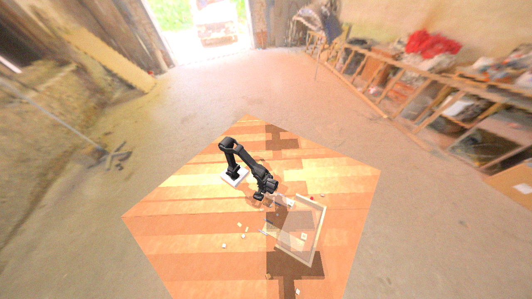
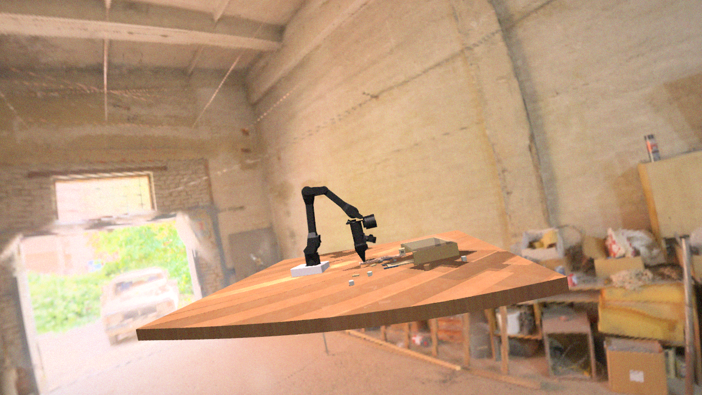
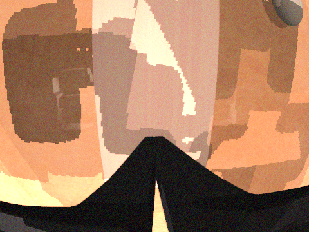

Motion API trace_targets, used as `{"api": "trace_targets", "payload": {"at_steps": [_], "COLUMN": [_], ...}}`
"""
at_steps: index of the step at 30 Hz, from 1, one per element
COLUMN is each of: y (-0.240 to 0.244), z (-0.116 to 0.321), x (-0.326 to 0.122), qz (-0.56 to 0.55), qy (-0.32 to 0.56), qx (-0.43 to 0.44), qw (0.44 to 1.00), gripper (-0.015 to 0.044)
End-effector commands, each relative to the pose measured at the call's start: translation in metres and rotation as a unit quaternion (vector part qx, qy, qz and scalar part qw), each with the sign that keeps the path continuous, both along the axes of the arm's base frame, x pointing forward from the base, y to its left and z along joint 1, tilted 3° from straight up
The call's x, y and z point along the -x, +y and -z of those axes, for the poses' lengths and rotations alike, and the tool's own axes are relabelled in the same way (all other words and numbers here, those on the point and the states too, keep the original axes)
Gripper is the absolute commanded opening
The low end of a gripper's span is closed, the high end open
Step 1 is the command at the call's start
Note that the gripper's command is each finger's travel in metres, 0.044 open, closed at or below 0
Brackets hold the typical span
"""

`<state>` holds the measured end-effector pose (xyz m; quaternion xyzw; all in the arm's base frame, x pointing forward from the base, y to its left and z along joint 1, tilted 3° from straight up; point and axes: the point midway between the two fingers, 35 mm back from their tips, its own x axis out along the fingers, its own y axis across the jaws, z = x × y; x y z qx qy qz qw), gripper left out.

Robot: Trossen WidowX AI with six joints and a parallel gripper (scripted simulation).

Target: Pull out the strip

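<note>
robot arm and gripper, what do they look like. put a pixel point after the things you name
The arm (image 1: 248,158) (image 2: 310,211) is matte black, with slim segments and thick rounded joints, on a white block base (image 1: 224,179) (image 2: 295,271). The gripper (image 2: 363,261) (image 3: 154,144) is black too, with two plain wedge-shaped fingers tapering to narrow, blunt tips. I can't make out cables or markings.

One three-sided frame (image 1: 318,236) (image 2: 435,253): walls are barring passage, the open side is facing the arm (image 1: 248,159) (image 2: 338,201), and blue rails (image 1: 276,203) are flanking a pale strip (image 1: 284,199) (image 3: 158,106).
</note>
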<state>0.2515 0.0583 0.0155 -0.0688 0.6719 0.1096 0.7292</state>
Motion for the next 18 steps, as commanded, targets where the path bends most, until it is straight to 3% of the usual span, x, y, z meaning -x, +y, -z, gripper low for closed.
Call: {"api": "trace_targets", "payload": {"at_steps": [1, 18], "y": [-0.003, -0.009], "z": [0.006, 0.008], "x": [0.015, 0.038], "qz": [-0.002, -0.002], "qy": [0.016, 0.017], "qx": [0.004, 0.004], "qw": [1.0, 1.0], "gripper": [0.0, 0.0]}}
